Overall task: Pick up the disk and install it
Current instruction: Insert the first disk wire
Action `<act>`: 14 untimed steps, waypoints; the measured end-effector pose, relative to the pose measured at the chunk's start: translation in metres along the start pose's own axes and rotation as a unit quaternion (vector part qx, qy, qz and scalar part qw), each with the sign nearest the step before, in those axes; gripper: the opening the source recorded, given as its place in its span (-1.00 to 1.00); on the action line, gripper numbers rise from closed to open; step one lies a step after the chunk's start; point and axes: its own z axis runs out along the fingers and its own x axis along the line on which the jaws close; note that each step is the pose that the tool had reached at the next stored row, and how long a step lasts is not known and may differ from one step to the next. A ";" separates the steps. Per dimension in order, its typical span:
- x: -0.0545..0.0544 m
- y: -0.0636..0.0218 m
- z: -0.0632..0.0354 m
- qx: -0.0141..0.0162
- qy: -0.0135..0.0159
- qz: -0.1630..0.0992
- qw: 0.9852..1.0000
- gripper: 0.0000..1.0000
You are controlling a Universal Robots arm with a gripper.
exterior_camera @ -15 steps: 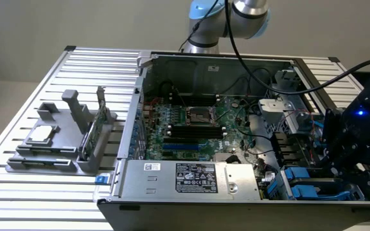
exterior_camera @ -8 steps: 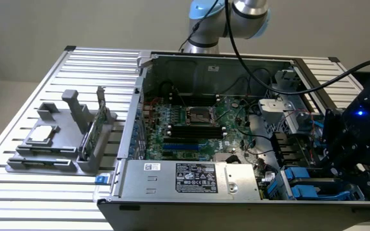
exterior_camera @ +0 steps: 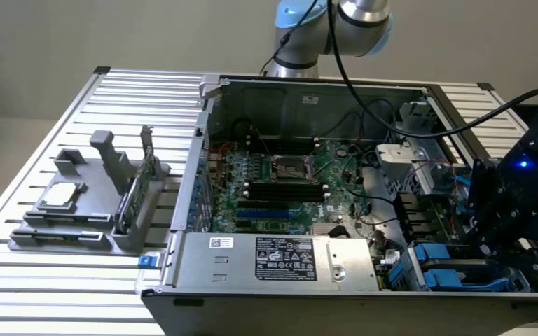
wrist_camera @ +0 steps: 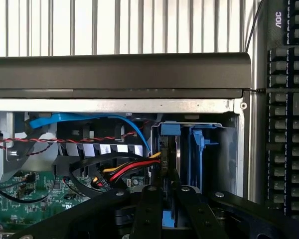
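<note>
The disk (wrist_camera: 168,155) shows edge-on in the wrist view, standing upright in the drive bay at the corner of the open computer case, with a blue rail tab at its far end. My gripper (wrist_camera: 169,193) reaches down over it, and its two black fingers (wrist_camera: 148,211) sit close together on either side of the disk's near end, shut on it. In the exterior view the black gripper (exterior_camera: 521,248) hangs over the drive bay (exterior_camera: 447,269) at the case's near corner on that view's right, where blue rails show.
A second blue rail (wrist_camera: 197,144) stands beside the disk. Blue, red and yellow cables (wrist_camera: 129,169) run close to the bay. The power supply (exterior_camera: 288,259) and motherboard (exterior_camera: 279,178) lie inside the case. A grey fixture (exterior_camera: 92,210) stands on the table. A keyboard (wrist_camera: 289,124) lies beside the case.
</note>
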 end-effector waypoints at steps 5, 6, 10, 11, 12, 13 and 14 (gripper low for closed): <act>0.001 0.0004 -0.0041 0.006 -0.002 0.005 1.000 -0.67; 0.001 0.0005 -0.0047 0.006 -0.002 0.005 1.000 -0.67; 0.001 0.0008 -0.0046 0.006 -0.002 0.008 1.000 -0.67; 0.001 0.0011 -0.0046 0.006 -0.002 0.008 1.000 -0.67; 0.001 0.0012 -0.0045 0.006 -0.002 0.009 1.000 -0.67; 0.001 0.0013 -0.0044 0.006 -0.002 0.009 1.000 -0.67; 0.001 0.0012 -0.0041 0.006 -0.002 0.009 1.000 -0.67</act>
